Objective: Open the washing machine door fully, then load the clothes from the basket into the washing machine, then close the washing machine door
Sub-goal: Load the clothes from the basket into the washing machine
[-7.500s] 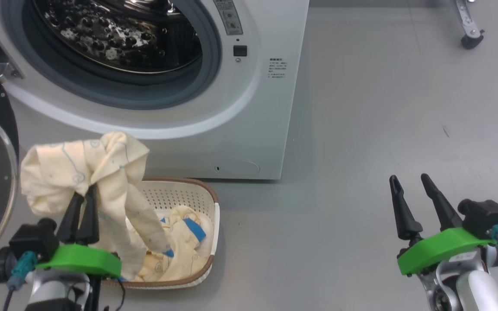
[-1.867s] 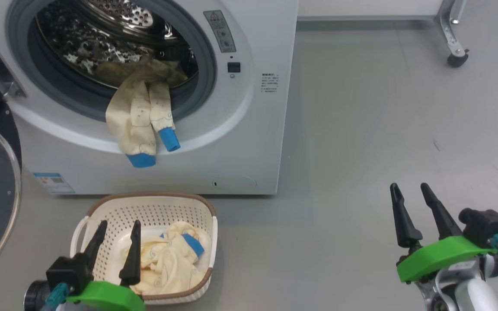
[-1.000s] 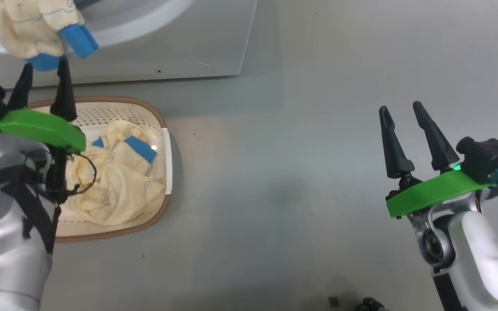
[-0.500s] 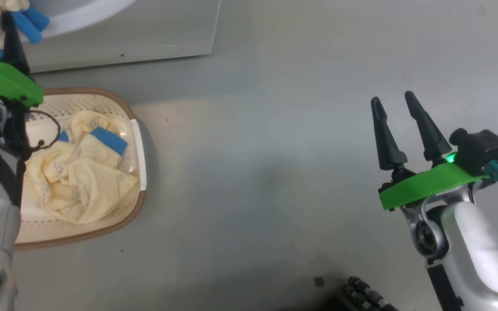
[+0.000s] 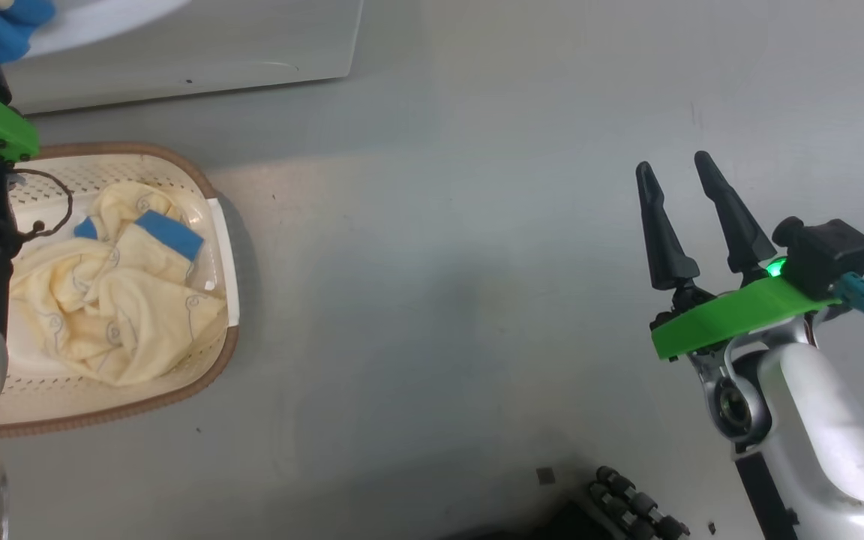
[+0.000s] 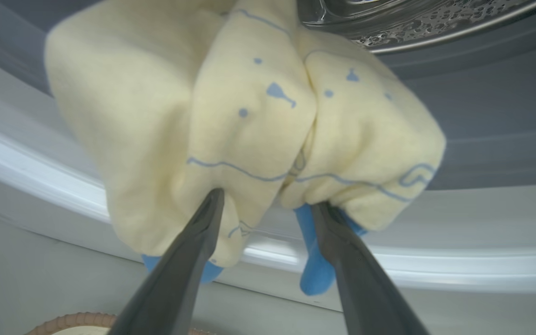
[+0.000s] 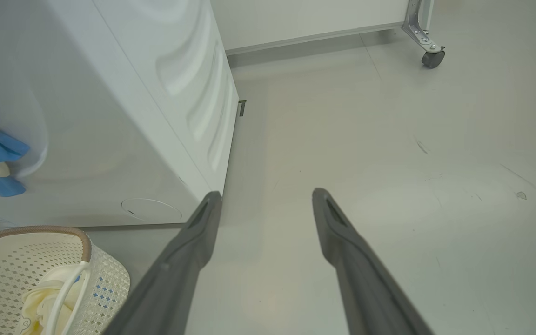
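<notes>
Left wrist view: clothes (image 6: 249, 116) hang against parted left fingers (image 6: 189, 260) (right fingers (image 7: 189, 251) parted too), basket (image 6: 72, 320) below.

The clothes (image 6: 249, 116) are pale yellow with thin blue lines and blue cuffs; the basket (image 5: 102, 397) is cream, brown-rimmed.

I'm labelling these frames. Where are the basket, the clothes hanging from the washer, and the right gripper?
basket (image 5: 124, 145), head view, on its brown rim.
hanging clothes (image 6: 249, 121), left wrist view, middle of the cream fabric.
right gripper (image 5: 671, 162), head view, midway between its fingertips.
</notes>
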Controlling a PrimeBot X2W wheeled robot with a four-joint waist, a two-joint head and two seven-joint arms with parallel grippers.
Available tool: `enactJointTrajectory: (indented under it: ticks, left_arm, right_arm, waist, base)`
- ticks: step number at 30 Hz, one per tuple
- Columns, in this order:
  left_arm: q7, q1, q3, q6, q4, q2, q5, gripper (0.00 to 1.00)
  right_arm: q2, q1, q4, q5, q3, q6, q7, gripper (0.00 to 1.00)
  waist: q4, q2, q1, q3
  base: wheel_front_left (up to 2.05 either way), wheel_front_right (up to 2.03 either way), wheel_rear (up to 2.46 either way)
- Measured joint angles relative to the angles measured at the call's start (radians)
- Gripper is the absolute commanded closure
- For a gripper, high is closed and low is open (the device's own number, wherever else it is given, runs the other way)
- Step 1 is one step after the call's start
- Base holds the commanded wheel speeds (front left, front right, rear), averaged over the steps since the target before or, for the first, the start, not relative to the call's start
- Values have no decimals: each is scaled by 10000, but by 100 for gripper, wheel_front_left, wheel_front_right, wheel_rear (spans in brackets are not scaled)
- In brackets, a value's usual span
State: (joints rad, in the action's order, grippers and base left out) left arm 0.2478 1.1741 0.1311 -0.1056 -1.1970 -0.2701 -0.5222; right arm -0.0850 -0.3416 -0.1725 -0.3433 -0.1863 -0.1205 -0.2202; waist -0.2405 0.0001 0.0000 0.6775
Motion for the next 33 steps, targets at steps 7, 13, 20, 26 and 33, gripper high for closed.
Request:
enactJointTrajectory:
  ticks: [7,13,20,26,33]
  left_arm:
    - [81,162,21,-180,-167,8,-107,100]
    - [58,264,84,-182,-180,65,-102,100]
    - [-35,-143,441,-180,428,21,424,100]
    - [-4,-344,416,-167,1578,-63,830,100]
    - [-56,521,731,-174,2357,-510,1281,100]
  right_arm:
    - [15,-151,-23,0,-35,0,-12,0]
    - [15,-151,-94,2,-21,0,-86,0]
    - [13,-152,-178,0,-2,0,-86,0]
    - [15,-150,-234,0,52,0,-88,0]
    - [58,-151,-232,-176,-42,0,-105,0]
  waist:
    - [15,0,0,115]
    - [126,0,0,100]
    - [296,0,1,-148]
    - [437,0,0,-428]
    - [391,-1,0,-212]
  base:
    - [0,0,0]
    - [0,0,0]
    - [0,0,0]
    - [0,0,0]
    - [0,0,0]
